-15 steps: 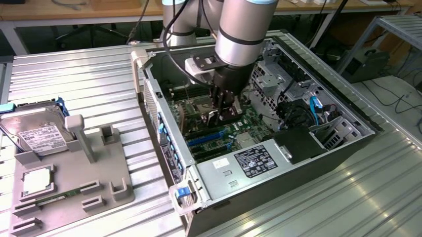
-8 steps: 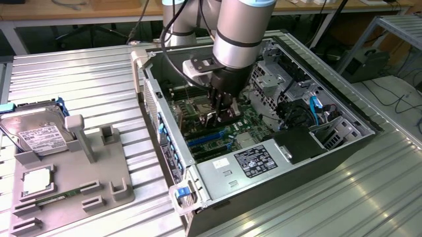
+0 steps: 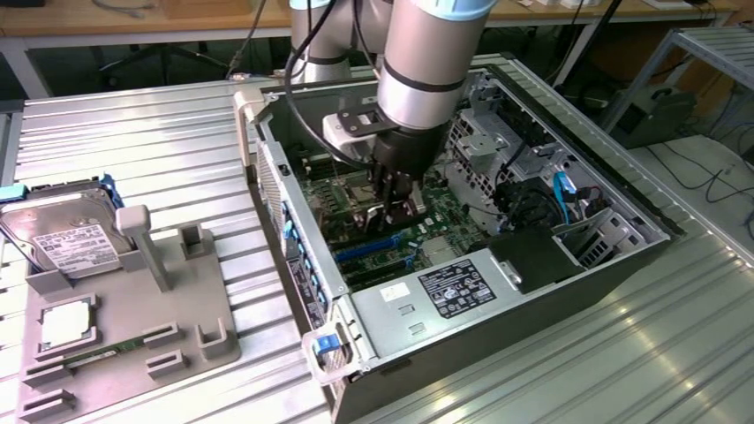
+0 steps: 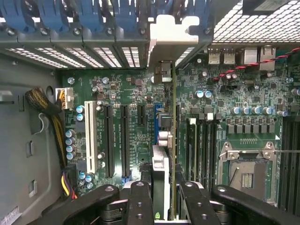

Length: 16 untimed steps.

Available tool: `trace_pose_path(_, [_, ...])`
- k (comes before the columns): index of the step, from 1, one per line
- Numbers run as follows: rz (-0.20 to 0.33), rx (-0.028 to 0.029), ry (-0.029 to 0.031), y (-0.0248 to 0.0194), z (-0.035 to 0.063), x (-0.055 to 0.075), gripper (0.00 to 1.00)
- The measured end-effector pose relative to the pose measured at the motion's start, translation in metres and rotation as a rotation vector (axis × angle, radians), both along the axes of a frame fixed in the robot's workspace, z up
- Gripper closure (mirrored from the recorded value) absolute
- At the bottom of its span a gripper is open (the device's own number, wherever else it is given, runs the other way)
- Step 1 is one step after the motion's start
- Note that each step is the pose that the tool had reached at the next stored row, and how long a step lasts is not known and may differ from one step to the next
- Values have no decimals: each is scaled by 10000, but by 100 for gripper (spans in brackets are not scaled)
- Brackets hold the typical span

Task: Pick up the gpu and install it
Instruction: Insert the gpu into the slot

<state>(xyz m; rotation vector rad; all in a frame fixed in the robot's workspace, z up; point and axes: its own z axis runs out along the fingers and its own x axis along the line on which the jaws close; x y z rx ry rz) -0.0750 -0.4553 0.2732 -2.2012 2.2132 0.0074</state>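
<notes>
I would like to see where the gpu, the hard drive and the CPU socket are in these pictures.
gpu (image 4: 161, 180): wrist view, on the card's pale body.
hard drive (image 3: 67, 243): exterior view, on its white label.
CPU socket (image 4: 245, 172): wrist view, on its middle.

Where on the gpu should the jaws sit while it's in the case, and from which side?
Grip the gpu by its free long edge, pinching its two flat faces, coming in through the open side of the case. It stands on edge over the motherboard, bracket at the rear slots, leaving that edge reachable. The gripper holds it so.
</notes>
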Motion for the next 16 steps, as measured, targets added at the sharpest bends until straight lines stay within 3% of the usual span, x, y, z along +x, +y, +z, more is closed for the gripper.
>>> trace_pose_path(16, [0,-1,-3,-24,-90,-64,72])
